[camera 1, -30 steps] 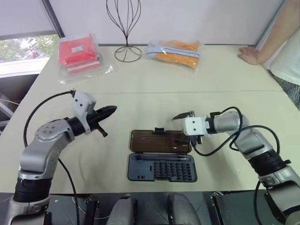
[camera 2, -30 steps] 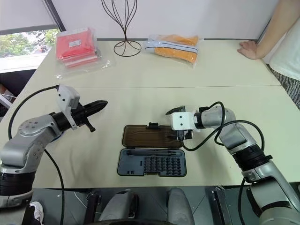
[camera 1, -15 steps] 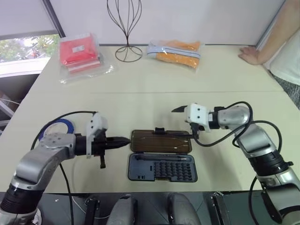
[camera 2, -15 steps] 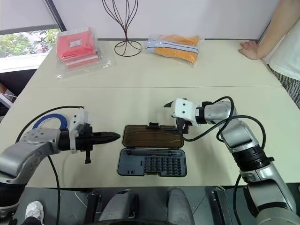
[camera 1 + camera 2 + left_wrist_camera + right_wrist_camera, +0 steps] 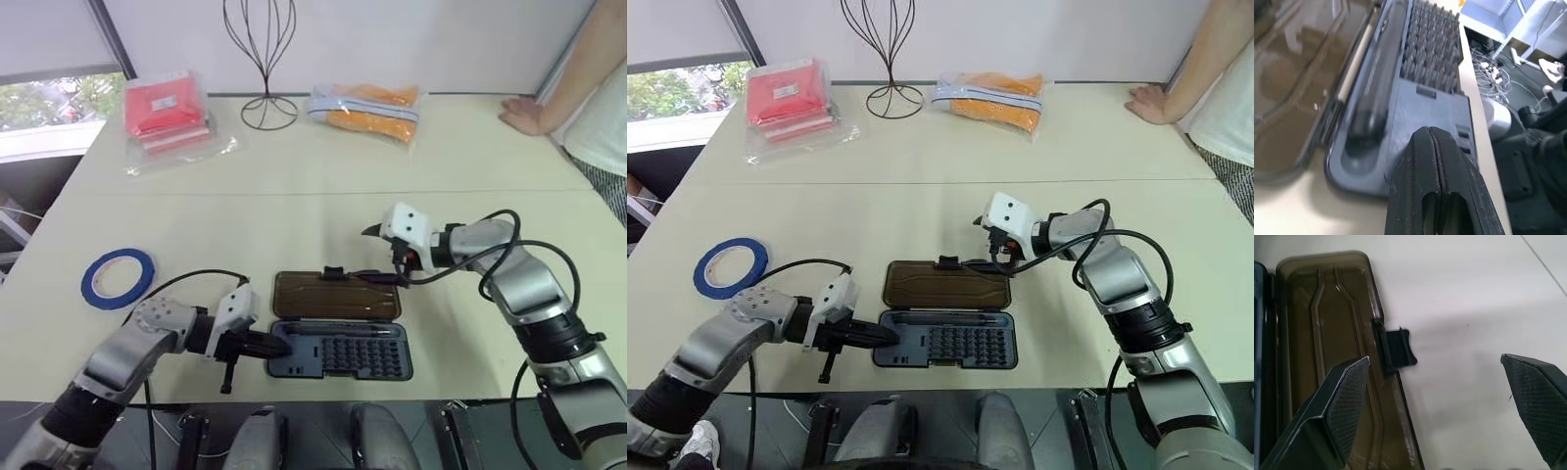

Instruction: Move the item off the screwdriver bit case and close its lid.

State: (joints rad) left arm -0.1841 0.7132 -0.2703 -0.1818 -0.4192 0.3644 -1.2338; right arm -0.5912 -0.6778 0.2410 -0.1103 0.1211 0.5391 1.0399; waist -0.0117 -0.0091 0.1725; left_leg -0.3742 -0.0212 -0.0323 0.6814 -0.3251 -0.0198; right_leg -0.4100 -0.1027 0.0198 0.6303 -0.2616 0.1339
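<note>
While the screwdriver bit case [image 5: 339, 351] lies open near the table's near edge, lid [image 5: 336, 295] flat on its far side, the closed, empty left gripper [image 5: 271, 344] touches the tray's left end. A push could slide the case right. The right gripper [image 5: 384, 257], jaws wide, empty, hovers over the latch tab [image 5: 1399, 347]; it may miss. Blue tape roll [image 5: 119, 277] sits well left. Hinge hard to make out.

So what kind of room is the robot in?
Probably a lab or test room: a plain table with a bit case, tape roll and wrapped packets, and cables on the floor.
</note>
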